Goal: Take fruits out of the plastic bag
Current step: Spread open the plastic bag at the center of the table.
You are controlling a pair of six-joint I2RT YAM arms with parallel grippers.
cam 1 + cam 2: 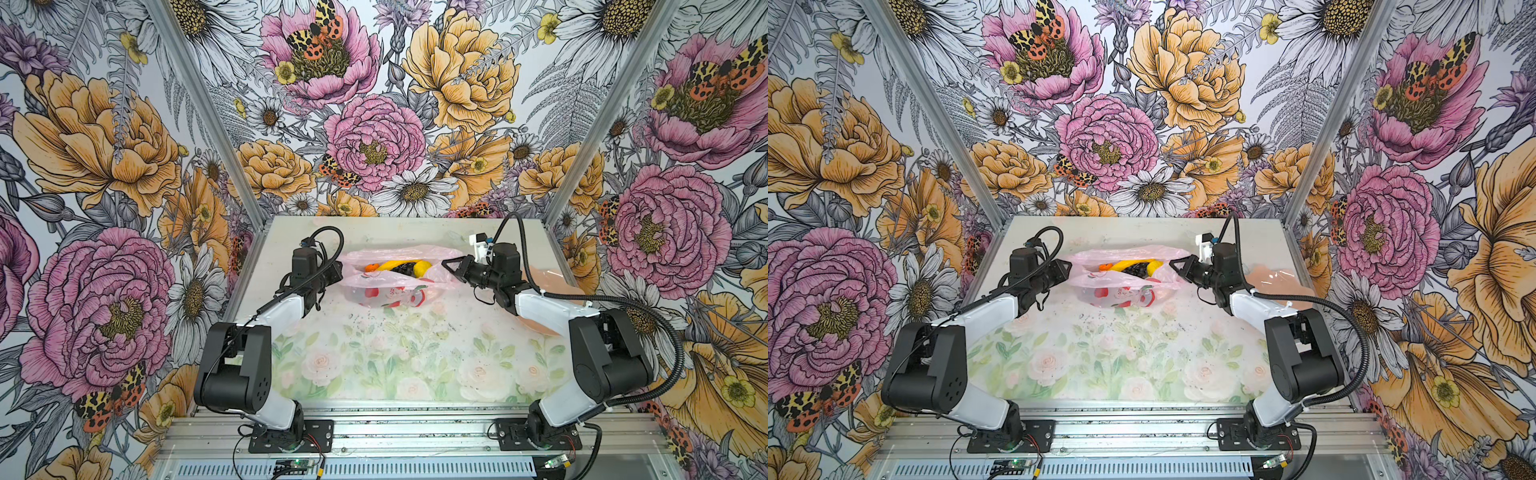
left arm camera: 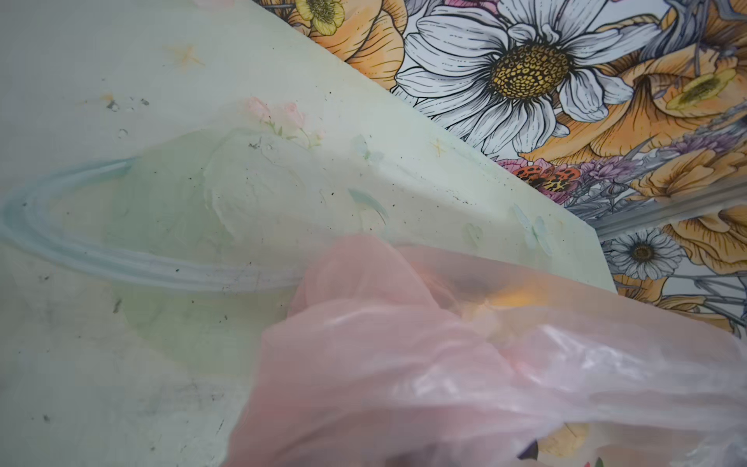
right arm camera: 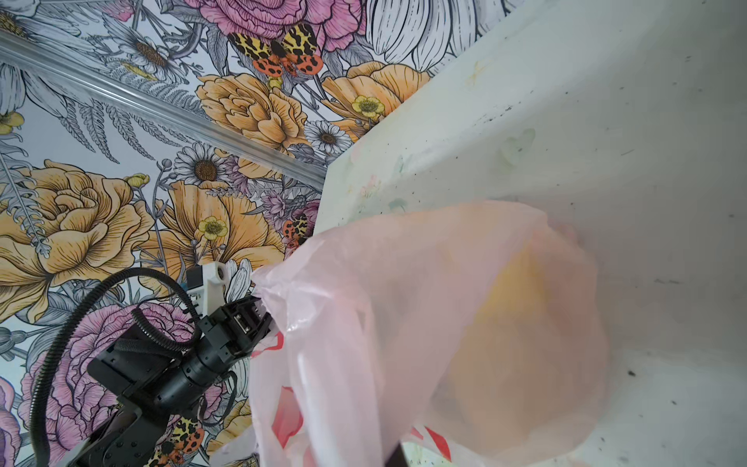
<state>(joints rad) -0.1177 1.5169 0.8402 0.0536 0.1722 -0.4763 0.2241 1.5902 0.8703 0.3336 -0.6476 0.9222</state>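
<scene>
Closest to us in both top views, an aluminium rail (image 1: 415,432) carries the two arm bases. Beyond it lies the rose-printed desk (image 1: 374,353). The plastic bag (image 1: 386,286) lies toward the far side of the desk, between the two arms, with its mouth gaping upward. Inside the mouth we see a small orange piece (image 1: 371,267), a yellow banana (image 1: 392,264) and a dark grape bunch (image 1: 405,270), all still within the film.

Our left claw (image 1: 1066,268) is against the bag's left edge. The right wrist view shows it (image 3: 262,315) touching the film there, but we cannot tell whether its jaws are parted or closed. In the left wrist view the pink film (image 2: 444,364) fills the foreground and hides the fingers.

Our right claw (image 1: 445,262) is closed to a point at the bag's right edge, pinching a fold of film that is drawn up to its tips. A peach-coloured dish (image 1: 548,278) lies behind the right arm, apart from the bag.
</scene>
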